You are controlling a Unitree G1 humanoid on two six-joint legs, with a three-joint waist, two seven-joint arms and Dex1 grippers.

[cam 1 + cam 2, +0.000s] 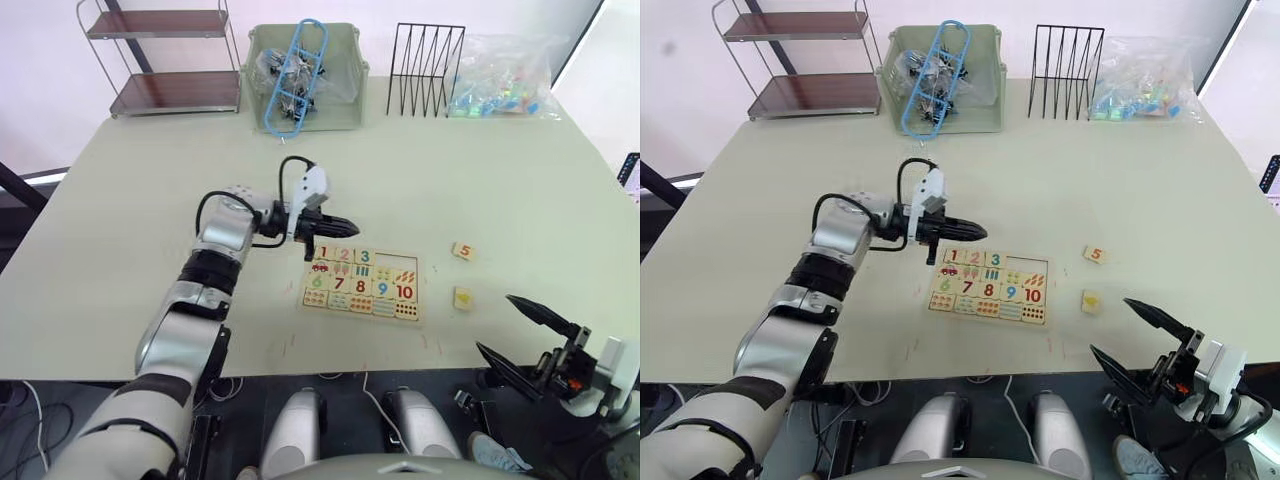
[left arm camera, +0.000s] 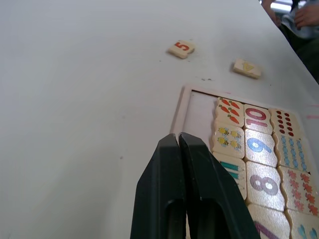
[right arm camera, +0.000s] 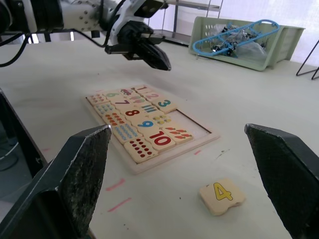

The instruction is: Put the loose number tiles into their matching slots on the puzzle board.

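The puzzle board [image 1: 396, 257] lies near the table's front edge, with tiles 1, 2 and 3 seated in its top row. The two slots [image 2: 199, 112] beside the 3 stand empty. Two loose number tiles lie on the table right of the board: the orange 5 [image 1: 462, 250] and, nearer the front edge, the yellow 4 [image 1: 463, 298]. My left gripper [image 1: 348, 226] hovers shut over the board's far edge, nothing between its fingers [image 2: 169, 164]. Over the table's front right part, my right gripper [image 1: 495, 323] stands wide open, the 4 tile [image 3: 222, 195] lying ahead of it.
Along the far edge stand a metal shelf [image 1: 165, 60], a green bin [image 1: 345, 105] holding a blue frame, a black wire rack [image 1: 425, 68] and a clear bag of coloured pieces [image 1: 505, 80]. Faint red marks dot the table in front of the board.
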